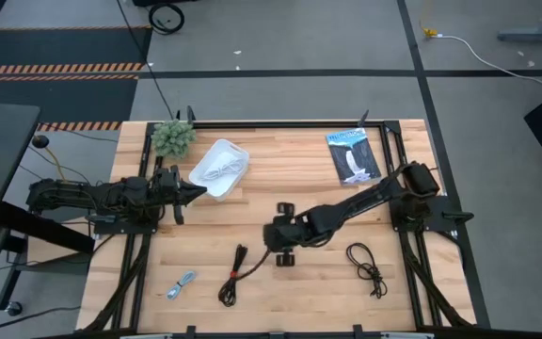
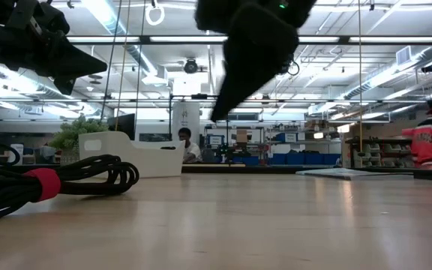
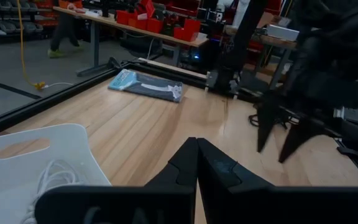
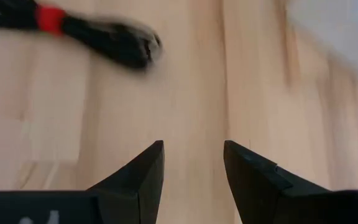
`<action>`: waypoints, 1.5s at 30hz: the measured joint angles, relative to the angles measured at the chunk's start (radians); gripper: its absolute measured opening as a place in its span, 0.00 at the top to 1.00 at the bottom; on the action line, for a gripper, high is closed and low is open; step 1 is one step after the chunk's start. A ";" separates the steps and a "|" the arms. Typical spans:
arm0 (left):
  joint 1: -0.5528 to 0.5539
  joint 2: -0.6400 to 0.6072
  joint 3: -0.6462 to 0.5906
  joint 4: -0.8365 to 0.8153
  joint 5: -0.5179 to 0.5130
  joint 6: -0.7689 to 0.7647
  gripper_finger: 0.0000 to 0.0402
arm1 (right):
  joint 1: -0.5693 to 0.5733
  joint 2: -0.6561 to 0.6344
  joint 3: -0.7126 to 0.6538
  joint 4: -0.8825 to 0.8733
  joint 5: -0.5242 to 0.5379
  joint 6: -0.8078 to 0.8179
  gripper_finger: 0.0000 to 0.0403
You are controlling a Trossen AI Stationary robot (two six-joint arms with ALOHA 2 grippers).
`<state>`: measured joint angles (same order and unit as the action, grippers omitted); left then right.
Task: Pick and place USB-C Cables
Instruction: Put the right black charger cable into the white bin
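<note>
The black bundle with a red tie (image 1: 235, 275) lies flat on the table near its near edge; the low view shows the bundle (image 2: 45, 184) close up. My right gripper (image 1: 283, 254) hovers open just right of it, pointing down, and its wrist view shows the gripper (image 4: 193, 152) above bare wood with the bundle (image 4: 98, 31) ahead. The thin black loose coil (image 1: 367, 266) lies to the right. The short silver-grey cable (image 1: 182, 284) lies near the near-left corner. The white coil (image 1: 220, 171) rests inside the white bin (image 1: 238, 160). My left gripper (image 1: 199, 191) is shut beside that bin (image 3: 73, 143).
A flat blue-and-black packet (image 1: 353, 155) lies by the far right edge. A small green plant (image 1: 173, 137) stands at the far left corner. A black frame (image 1: 280, 122) runs around the tabletop. Bare wood lies between the bin and the right gripper. People show in the room beyond.
</note>
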<state>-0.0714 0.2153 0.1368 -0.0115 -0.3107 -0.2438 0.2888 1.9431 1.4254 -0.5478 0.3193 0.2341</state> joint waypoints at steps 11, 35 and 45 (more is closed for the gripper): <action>0.000 0.000 0.000 -0.001 0.000 0.000 0.97 | 0.039 -0.023 -0.001 -0.735 -0.347 0.612 0.57; 0.000 0.000 0.000 0.000 0.000 0.000 0.97 | 0.403 -0.460 -0.492 -0.441 -0.497 1.526 0.50; 0.000 0.000 0.000 0.000 0.000 0.000 0.97 | 0.405 -0.456 -0.542 -0.357 -0.612 1.552 0.27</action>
<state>-0.0713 0.2155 0.1368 -0.0116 -0.3107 -0.2440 0.6941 1.4868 0.8833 -0.9049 -0.2924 1.7858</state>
